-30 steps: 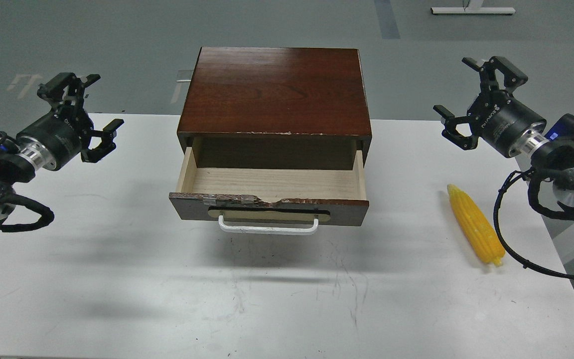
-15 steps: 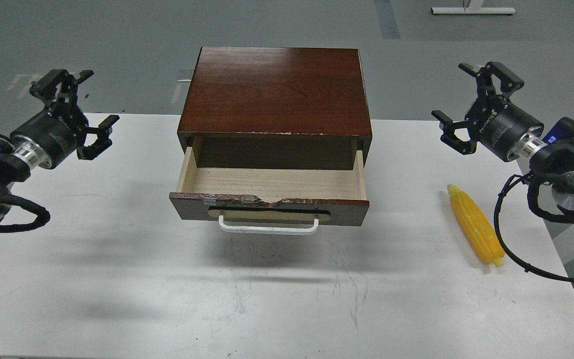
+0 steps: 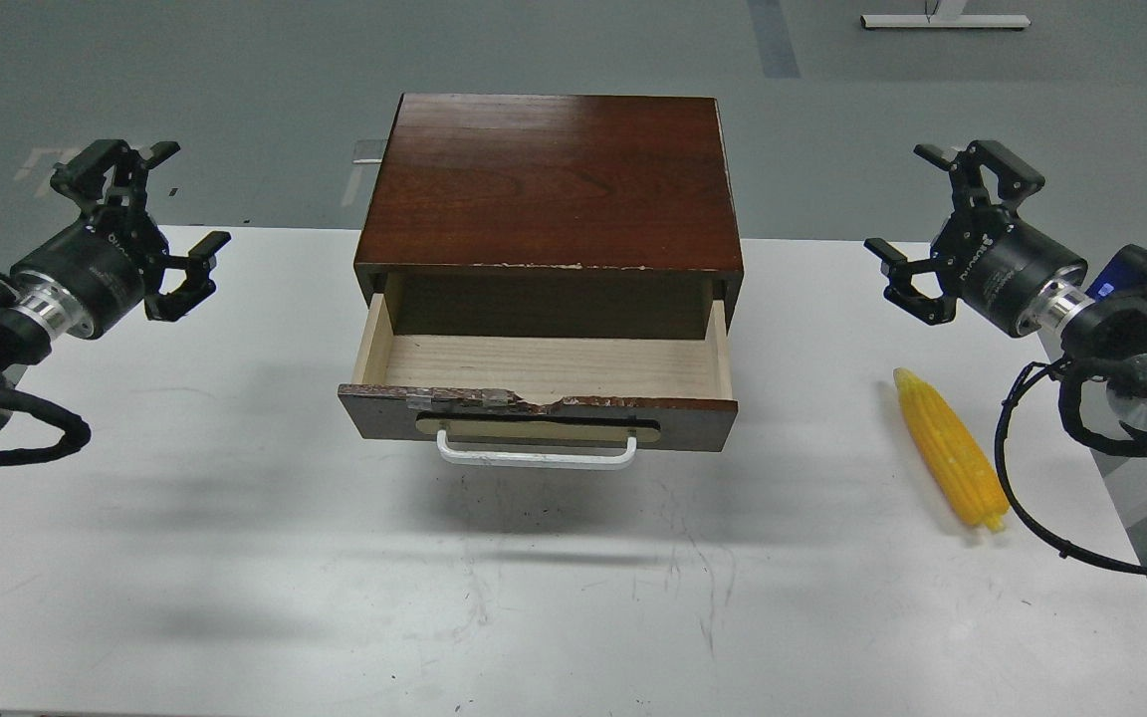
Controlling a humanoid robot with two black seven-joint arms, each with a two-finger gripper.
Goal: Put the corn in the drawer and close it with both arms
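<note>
corn (image 3: pixel 950 460): near tabletop (image 3: pixel 235 558) right edge. drawer (image 3: pixel 544 388): pulled out, bare inside. my left gripper (image 3: pixel 157 199), right gripper (image 3: pixel 922 204): spread wide, holding nothing.

Small pale lettering runs along the black barrel of my left gripper (image 3: pixel 157 212) and again on my right gripper (image 3: pixel 930 226), but I can't make out either. No other text shows anywhere.

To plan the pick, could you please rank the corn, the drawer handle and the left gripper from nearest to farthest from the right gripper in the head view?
From the right gripper:
1. Corn, just below it on the table's right side.
2. Drawer handle, at the centre front.
3. Left gripper, across at the far left.
</note>
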